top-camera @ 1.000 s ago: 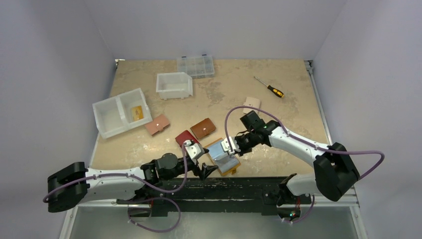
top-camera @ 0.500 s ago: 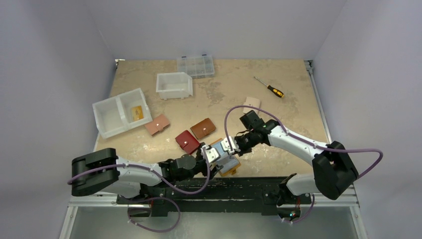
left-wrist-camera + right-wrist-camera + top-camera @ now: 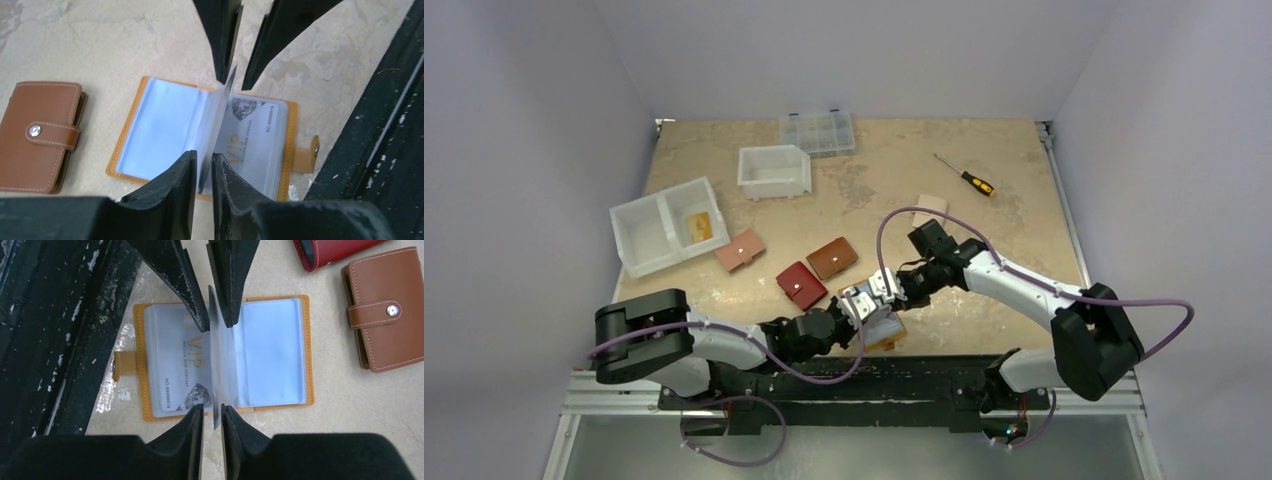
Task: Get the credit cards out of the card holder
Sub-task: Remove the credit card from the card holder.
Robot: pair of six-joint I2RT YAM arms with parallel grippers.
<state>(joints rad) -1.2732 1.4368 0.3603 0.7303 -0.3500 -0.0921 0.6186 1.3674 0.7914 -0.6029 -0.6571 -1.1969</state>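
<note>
Clear sleeve [image 3: 215,120] of card holder [image 3: 160,125] between left jaws; right jaws barely parted.

Your card holder [image 3: 160,125] lay open and flat at the centre of the frame on the beige table [image 3: 125,45], with its snap tab to the right. One clear plastic sleeve [image 3: 212,120] stood up from its spine. At the bottom edge, your left gripper [image 3: 204,162] had a finger close on each side of that sleeve; you could not tell whether they pinched it. At the top, the right gripper [image 3: 233,82] stood slightly parted, one finger against the sleeve. A whitish VIP card [image 3: 255,135] sat in the right-hand pocket. A closed brown wallet [image 3: 40,135] lay apart at the left.
</note>
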